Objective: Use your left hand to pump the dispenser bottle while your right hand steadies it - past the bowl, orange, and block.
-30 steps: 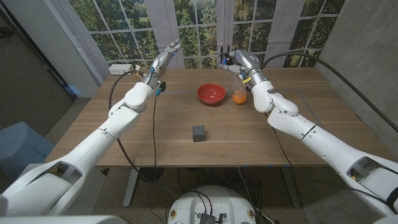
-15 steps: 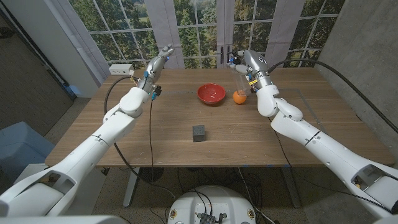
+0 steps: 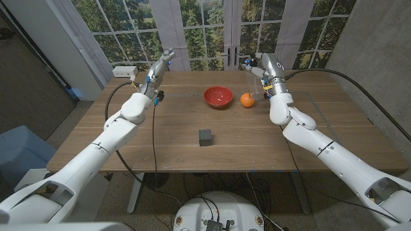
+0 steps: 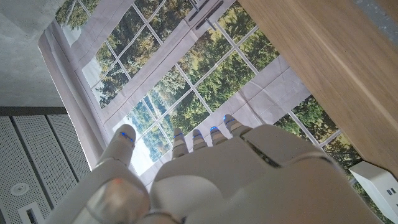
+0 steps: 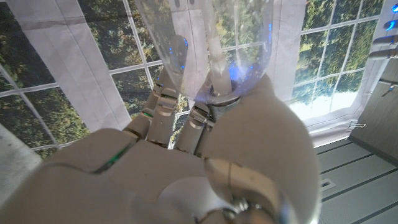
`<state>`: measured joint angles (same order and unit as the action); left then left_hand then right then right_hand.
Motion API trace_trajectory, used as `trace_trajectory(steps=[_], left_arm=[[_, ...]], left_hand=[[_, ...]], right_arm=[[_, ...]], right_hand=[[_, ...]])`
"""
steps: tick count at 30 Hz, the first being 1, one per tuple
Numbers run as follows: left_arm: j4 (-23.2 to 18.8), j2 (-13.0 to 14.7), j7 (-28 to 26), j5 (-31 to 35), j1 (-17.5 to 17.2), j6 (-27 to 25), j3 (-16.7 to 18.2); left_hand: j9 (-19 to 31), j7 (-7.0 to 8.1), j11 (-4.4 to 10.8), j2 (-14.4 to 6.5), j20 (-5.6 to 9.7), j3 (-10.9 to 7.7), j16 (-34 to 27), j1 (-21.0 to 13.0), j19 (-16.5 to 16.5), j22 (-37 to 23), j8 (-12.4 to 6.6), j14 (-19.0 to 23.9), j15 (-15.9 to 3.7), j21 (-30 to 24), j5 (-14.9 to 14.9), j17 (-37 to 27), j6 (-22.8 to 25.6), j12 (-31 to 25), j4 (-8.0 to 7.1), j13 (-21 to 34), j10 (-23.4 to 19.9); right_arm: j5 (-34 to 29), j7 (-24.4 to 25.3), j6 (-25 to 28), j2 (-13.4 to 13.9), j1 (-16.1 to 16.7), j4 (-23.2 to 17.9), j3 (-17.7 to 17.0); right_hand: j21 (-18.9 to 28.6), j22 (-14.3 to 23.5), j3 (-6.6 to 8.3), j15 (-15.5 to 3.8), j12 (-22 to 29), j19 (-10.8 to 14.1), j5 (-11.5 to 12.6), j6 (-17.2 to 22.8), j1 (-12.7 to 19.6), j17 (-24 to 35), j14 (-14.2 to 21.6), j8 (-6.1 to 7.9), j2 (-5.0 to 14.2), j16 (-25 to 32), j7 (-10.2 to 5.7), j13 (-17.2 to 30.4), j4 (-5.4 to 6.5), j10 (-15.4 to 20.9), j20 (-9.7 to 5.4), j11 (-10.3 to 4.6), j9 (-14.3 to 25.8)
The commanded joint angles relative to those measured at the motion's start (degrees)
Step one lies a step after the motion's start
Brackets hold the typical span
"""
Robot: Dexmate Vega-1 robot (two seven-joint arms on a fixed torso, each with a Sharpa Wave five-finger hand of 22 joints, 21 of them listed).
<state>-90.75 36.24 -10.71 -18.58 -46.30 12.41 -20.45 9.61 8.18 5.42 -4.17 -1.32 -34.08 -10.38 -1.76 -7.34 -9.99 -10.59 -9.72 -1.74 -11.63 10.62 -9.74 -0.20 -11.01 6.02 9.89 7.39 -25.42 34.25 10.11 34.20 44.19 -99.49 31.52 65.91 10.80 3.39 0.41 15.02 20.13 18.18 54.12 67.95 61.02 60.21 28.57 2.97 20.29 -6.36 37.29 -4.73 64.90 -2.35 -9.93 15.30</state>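
No readable brand, label or writing anywhere in the three views. Head view: wooden table (image 3: 257, 138) across the middle of the frame, windows with trees along the top. Red bowl (image 3: 218, 97) just above centre; orange (image 3: 246, 100) just to its right, apart from it; dark block (image 3: 205, 136) near centre, below the bowl and well apart from both. Clear dispenser bottle (image 3: 254, 82) in the upper right of centre, just beside and above the orange, gripped by the right hand (image 3: 264, 69) at the far table edge; whether bottle touches orange cannot be told. Left hand (image 3: 158, 69) in the upper left, raised over the far left corner of the table, well apart from the bottle, holding nothing. White box (image 3: 126, 70) just left of it, on the table. Right wrist view adds what the head view lacks: fingers (image 5: 163, 102) curled round the clear bottle (image 5: 211, 43), bottle wall and inner tube seen through against the window. Left wrist view: left hand (image 4: 230, 180) in the lower part of the frame, fingertips (image 4: 214, 132) lying close together, thumb set apart, nothing between them; table edge (image 4: 329, 68) at upper right.
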Motion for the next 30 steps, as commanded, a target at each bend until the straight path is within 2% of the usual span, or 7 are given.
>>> trace_trajectory(steps=[1,19,30], left_arm=[[0.21,-0.17,-0.49,-2.44,-1.64,-0.06,1.23],[2.15,-1.25,0.84,-7.16,-2.69,0.07,1.84],[3.00,-1.52,1.42,-8.46,-2.73,0.01,1.60]], left_hand=[[0.17,0.06,-0.17,-0.95,-0.35,-0.24,0.02,0.08,0.12,-0.13,0.17,0.05,0.10,0.04,0.17,-0.10,-0.07,0.06,0.27,0.10,0.10],[0.18,0.04,-0.38,-0.98,-0.87,-0.22,-0.08,0.08,0.79,-0.12,0.20,0.56,0.18,-0.10,0.17,-0.10,-0.04,0.07,0.31,0.11,0.01],[0.18,-0.07,-0.59,-0.95,-1.01,-0.19,-0.06,0.09,1.04,-0.13,0.21,0.65,0.22,-0.13,0.17,-0.10,-0.04,0.13,0.35,0.11,0.11]], right_arm=[[1.89,10.18,-5.75,-2.14,1.80,6.69,-1.87],[6.14,15.70,-6.56,-3.51,3.13,12.32,-3.74],[7.17,15.72,-3.12,-3.09,3.51,13.58,-3.31]], right_hand=[[0.39,0.12,-0.21,-13.34,-0.04,-0.38,-0.35,0.58,6.67,3.05,10.85,-0.11,6.10,-0.04,-0.14,0.14,0.15,0.38,-9.73,-0.18,0.38],[0.72,0.05,-0.29,-13.35,-0.28,-0.58,-0.46,0.63,6.80,3.12,10.92,-0.36,6.07,-0.44,-0.14,0.16,0.22,0.40,-9.71,-0.06,0.49],[0.89,0.02,-0.29,-13.36,-0.39,-0.70,-0.51,0.59,6.97,3.12,10.89,-0.52,6.07,-0.70,-0.12,0.24,0.20,0.37,-9.70,-0.05,0.59]])
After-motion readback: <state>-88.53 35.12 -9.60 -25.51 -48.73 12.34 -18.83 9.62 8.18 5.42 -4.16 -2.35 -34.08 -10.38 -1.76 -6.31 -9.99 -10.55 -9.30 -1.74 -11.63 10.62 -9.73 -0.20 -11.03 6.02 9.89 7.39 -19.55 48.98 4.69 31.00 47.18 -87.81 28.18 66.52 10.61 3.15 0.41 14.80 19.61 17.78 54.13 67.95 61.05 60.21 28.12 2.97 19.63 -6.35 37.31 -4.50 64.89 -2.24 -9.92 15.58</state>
